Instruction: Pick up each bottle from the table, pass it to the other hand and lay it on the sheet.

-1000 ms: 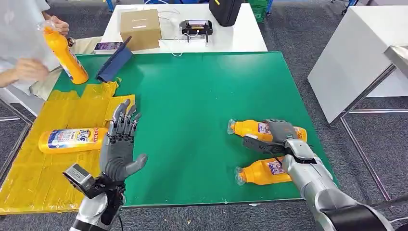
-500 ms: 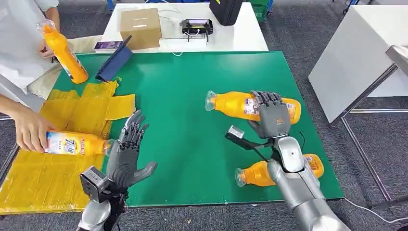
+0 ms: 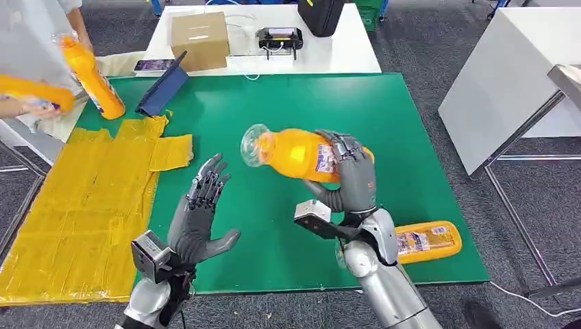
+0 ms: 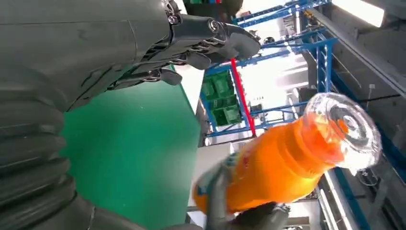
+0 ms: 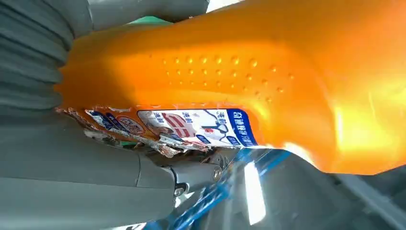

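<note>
While the right hand (image 3: 351, 179) grips an orange bottle (image 3: 296, 154) in the air near the middle of the head view, its clear cap end points toward the left of the frame and its body lies roughly level above the green table (image 3: 288, 110). In the right wrist view the same bottle's torn label (image 5: 191, 125) sits against the grey fingers wrapped round it. The left hand (image 3: 199, 223) is raised at lower centre-left with its fingers spread and nothing in it, its palm turned toward the bottle but apart from it; the left wrist view shows the bottle's cap end (image 4: 342, 127) facing that hand across a gap.

A second orange bottle (image 3: 418, 241) lies on its side near the lower right corner of the green surface, partly behind the right forearm. The yellow sheet (image 3: 82, 199), creased and patched from several pieces, covers the left part of the table. At the upper left a third orange bottle (image 3: 92, 79) stands tilted at the table's edge, and a person's hand (image 3: 34, 103) at the far left edge holds something orange, too blurred to make out. A dark blue folder (image 3: 162, 89) stands propped beside the sheet's upper corner.

Behind the green top is a white table (image 3: 329, 51) carrying a cardboard box (image 3: 199, 40), a black device (image 3: 279, 38) and a phone (image 3: 153, 66). Grey carpet (image 3: 425, 55) surrounds everything, with another white table (image 3: 507, 75) at the right.
</note>
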You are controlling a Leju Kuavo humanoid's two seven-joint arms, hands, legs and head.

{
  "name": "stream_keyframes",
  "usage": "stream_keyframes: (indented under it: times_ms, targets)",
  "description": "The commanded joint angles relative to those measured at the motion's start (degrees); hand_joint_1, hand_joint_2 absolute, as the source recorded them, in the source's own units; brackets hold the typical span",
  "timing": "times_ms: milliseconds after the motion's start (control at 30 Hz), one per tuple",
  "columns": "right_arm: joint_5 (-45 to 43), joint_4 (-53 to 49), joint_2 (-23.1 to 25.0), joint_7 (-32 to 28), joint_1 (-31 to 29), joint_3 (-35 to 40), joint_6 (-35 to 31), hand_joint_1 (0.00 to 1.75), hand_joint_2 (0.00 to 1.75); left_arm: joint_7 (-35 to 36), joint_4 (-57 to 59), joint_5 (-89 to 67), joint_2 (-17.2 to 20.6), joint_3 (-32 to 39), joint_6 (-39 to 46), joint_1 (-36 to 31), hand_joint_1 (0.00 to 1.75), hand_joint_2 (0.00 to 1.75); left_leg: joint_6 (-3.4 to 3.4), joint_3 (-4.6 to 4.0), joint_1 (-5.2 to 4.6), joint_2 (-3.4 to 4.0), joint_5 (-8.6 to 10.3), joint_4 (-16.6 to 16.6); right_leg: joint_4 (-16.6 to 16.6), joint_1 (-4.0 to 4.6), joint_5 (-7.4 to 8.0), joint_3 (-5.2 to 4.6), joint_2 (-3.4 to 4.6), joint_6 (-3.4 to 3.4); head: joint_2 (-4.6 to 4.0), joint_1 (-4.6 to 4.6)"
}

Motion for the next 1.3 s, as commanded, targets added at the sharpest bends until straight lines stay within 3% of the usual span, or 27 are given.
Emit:
stream_keyframes:
  times_ms: [33, 233, 367, 600, 1233, 1267, 1300]
  targets:
    - [-0.9, 3.0, 0.0, -0.5, -1.4, 3.7, 0.3, 1.75, 1.75, 0.2, 4.0, 0.2, 1.3, -2.0, 0.1, -2.8, 0.00, 1.75, -0.11, 0.28, 0.08, -0.11, -0.12, 0.0, -0.1, 0.04, -0.13, 0.31, 0.16, -0.12, 0.00, 0.00]
    - [-1.9, 10.5, 2.2, -1.7, -2.3, 10.4, 4.3, 1.75, 1.75, 0.2, 3.4, 0.8, 1.7, -2.9, 0.1, -3.9, 0.00, 1.75, -0.12, 0.31, 0.11, -0.02, -0.13, 0.0, -0.1, 0.07, -0.10, 0.32, 0.28, -0.14, 0.00, 0.00]
    - [-6.4, 16.1, 4.0, -3.1, -4.2, 15.9, 11.3, 1.75, 1.75, -0.1, 3.5, 1.8, 1.7, -3.4, 0.4, -4.8, 0.00, 1.75, -0.10, 0.23, 0.08, 0.02, -0.09, 0.0, -0.1, 0.04, -0.06, 0.21, 0.26, -0.12, 0.00, 0.00]
    - [-5.4, 23.2, 7.3, -2.4, -6.4, 25.7, 14.1, 1.75, 1.75, -0.4, 3.9, 1.1, 1.6, -4.3, 2.7, -6.4, 0.00, 1.75, -0.08, 0.18, 0.09, 0.06, -0.08, 0.0, 0.0, 0.05, -0.05, 0.16, 0.24, -0.09, 0.00, -0.02]
    - [-5.6, 24.7, 7.4, -0.7, -7.2, 28.1, 14.8, 1.75, 1.75, -1.1, 5.0, -3.8, 1.6, -6.7, 6.6, -6.9, 0.00, 1.75, -0.11, 0.27, 0.13, -0.12, -0.13, 0.0, 0.0, 0.07, -0.17, 0.31, 0.11, -0.13, 0.00, 0.00]
    - [-5.9, 24.6, 7.3, -0.6, -7.1, 28.1, 14.7, 1.75, 1.75, -1.0, 5.4, -5.0, 1.6, -7.1, 7.4, -7.0, 1.19, 1.75, -0.09, 0.21, 0.11, -0.11, -0.09, 0.0, -0.1, 0.06, -0.13, 0.24, 0.07, -0.11, 0.00, 0.00]
    - [-6.2, 24.4, 7.2, -0.5, -7.0, 28.1, 14.5, 1.75, 1.75, -1.1, 5.9, -5.9, 1.6, -7.5, 8.1, -7.1, 1.75, 1.75, -0.06, 0.13, 0.08, -0.08, -0.05, 0.0, 0.0, 0.04, -0.10, 0.15, 0.04, -0.09, 0.00, 0.00]
